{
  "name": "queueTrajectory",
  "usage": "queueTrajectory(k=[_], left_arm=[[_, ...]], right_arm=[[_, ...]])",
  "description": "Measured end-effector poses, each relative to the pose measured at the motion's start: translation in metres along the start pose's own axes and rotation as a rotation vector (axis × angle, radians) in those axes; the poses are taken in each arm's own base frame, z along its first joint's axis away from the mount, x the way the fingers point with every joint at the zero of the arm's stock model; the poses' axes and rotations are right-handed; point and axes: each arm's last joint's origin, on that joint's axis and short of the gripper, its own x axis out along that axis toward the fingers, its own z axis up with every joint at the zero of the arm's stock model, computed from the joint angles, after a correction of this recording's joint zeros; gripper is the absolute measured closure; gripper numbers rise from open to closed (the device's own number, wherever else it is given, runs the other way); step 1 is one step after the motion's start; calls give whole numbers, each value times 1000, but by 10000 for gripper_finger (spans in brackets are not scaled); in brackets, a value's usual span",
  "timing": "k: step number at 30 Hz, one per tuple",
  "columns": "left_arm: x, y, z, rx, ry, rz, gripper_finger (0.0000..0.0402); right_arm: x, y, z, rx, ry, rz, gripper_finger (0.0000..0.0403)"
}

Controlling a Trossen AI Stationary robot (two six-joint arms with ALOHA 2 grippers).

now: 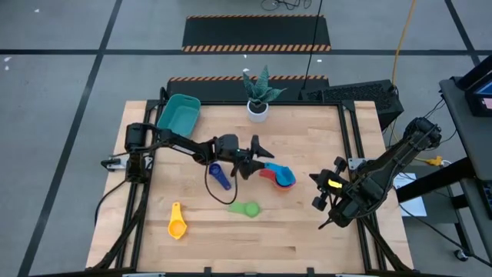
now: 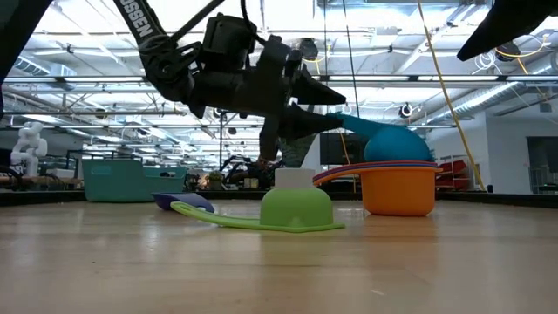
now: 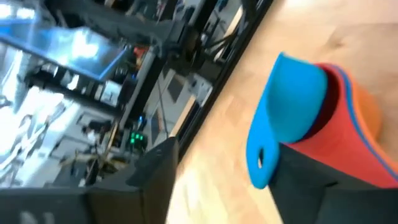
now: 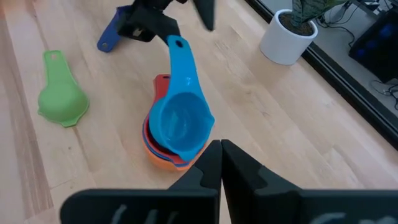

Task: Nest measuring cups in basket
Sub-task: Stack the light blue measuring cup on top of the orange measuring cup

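Note:
A light blue cup (image 4: pixel 180 121) sits in a red cup (image 4: pixel 160 84), which sits in an orange cup (image 2: pixel 398 192), at the table's middle. My left gripper (image 1: pixel 257 156) stands open at the light blue cup's handle end, one finger on either side. A dark blue cup (image 1: pixel 219 175) lies beside it. A green cup (image 2: pixel 296 209) rests upside down on its rim, and a yellow cup (image 1: pixel 177 223) lies near the front left. The teal basket (image 1: pixel 178 114) stands at the far left. My right gripper (image 4: pixel 221 155) hovers shut above the stack's right. My left gripper comes level from the table's left, its open fingers astride the light blue cup's handle end (image 3: pixel 260 158). One finger (image 3: pixel 305 186) lies right beside the handle, and whether it touches it I cannot tell. The cup rests nested in the stack.
A white plant pot (image 1: pixel 258 108) stands at the table's far edge, right of the basket. Bare wood lies along the front edge and between the stack and the right arm.

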Motion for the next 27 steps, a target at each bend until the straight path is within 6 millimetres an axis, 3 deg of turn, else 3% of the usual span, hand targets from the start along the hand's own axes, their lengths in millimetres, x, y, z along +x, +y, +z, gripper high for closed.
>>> queueTrajectory(k=[5, 11, 27], left_arm=[[0, -2, -1, -60, 24, -12, 123], [-1, 0, -1, -170, 63, 5, 99], [-24, 21, 14, -311, 184, -84, 135]], right_arm=[[0, 1, -1, 1, 21, 12, 403], [0, 1, 0, 3, 20, 14, 403], [0, 1, 0, 9, 17, 19, 403]])
